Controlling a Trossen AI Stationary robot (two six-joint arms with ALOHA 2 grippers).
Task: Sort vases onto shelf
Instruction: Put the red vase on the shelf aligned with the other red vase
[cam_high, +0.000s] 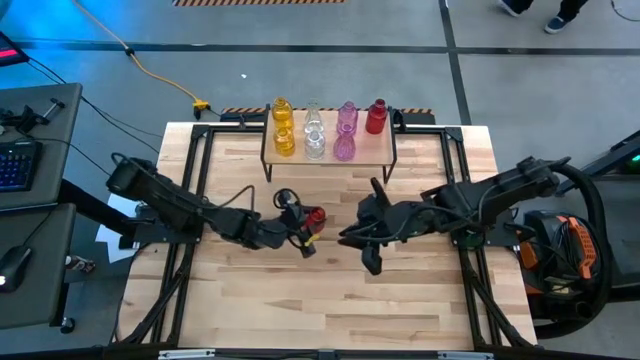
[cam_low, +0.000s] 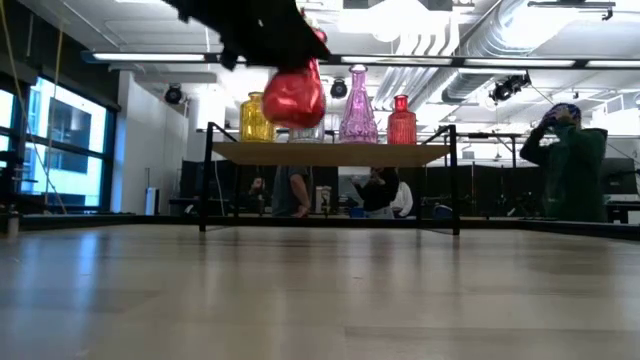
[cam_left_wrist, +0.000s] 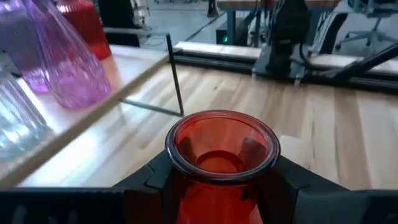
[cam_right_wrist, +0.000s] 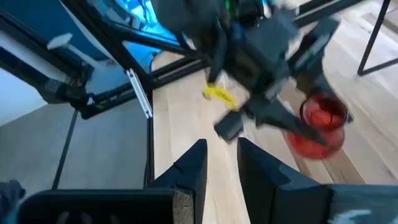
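Observation:
My left gripper (cam_high: 310, 222) is shut on a red vase (cam_high: 316, 214) and holds it in the air over the middle of the table, in front of the shelf (cam_high: 380, 150). In the low view this red vase (cam_low: 295, 98) hangs high above the tabletop. The shelf carries two yellow vases (cam_high: 284, 125), two clear vases (cam_high: 314, 132), two pink vases (cam_high: 345, 132) and one red vase (cam_high: 376, 117), all standing on their bases. My right gripper (cam_right_wrist: 222, 146) hovers just right of the held vase, empty, its fingers a narrow gap apart. My left gripper pinches the red vase by its neck, just below the mouth rim (cam_left_wrist: 222, 144), with one finger (cam_left_wrist: 149, 180) on either side. The mouth faces the wrist camera. The vase is lifted clear of the table, and its bulbous body (cam_low: 293, 100) hangs below the fingers, slightly tilted.
The shelf's black legs (cam_low: 455, 180) stand near the table's far edge. A bare patch of the board (cam_high: 377, 148) lies in front of the red vase there. Open tabletop (cam_high: 330, 300) stretches toward the near edge. People (cam_low: 570, 160) are in the room beyond the table.

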